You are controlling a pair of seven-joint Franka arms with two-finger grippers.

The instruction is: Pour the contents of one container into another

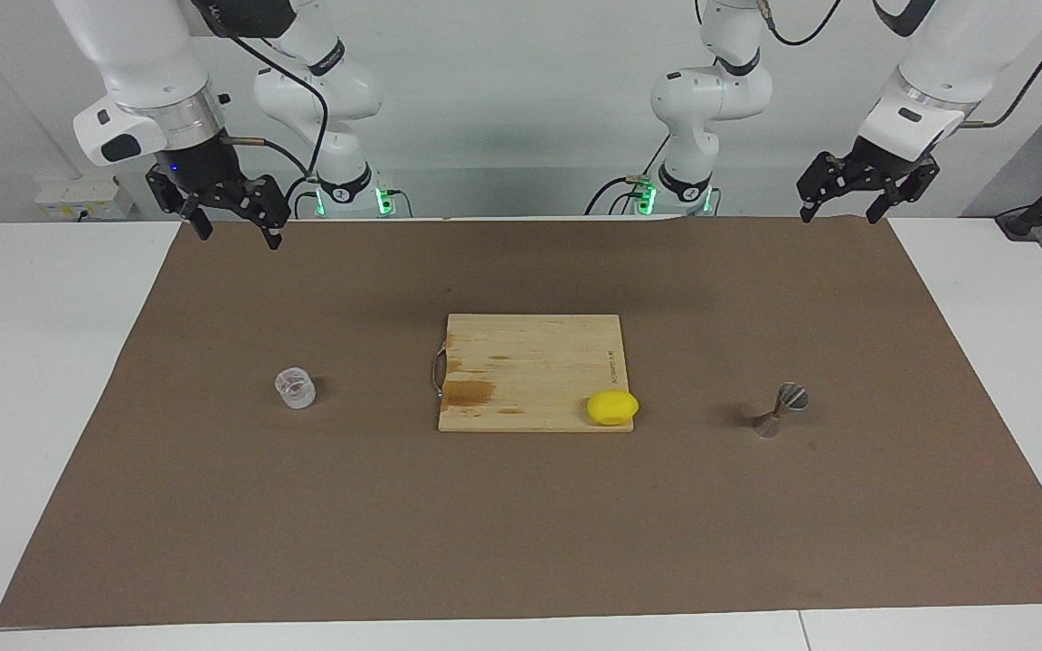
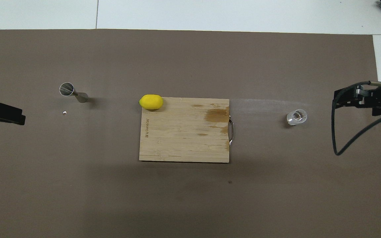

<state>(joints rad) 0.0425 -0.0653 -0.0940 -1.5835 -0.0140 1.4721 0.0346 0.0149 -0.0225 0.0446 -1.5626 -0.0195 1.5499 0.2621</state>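
Observation:
The small clear glass cup (image 1: 295,388) (image 2: 297,117) stands on the brown paper toward the right arm's end of the table. The steel hourglass jigger (image 1: 781,409) (image 2: 73,92) stands toward the left arm's end. My right gripper (image 1: 239,237) (image 2: 346,98) hangs open and empty in the air over the paper's edge at the cup's end, well apart from the cup. My left gripper (image 1: 839,215) (image 2: 12,114) hangs open and empty over the opposite edge at the jigger's end, touching nothing.
A wooden cutting board (image 1: 530,371) (image 2: 184,132) with a metal handle lies in the middle between cup and jigger. A yellow lemon (image 1: 612,407) (image 2: 151,101) sits at its corner on the jigger's side. Brown paper (image 1: 521,524) covers the white table.

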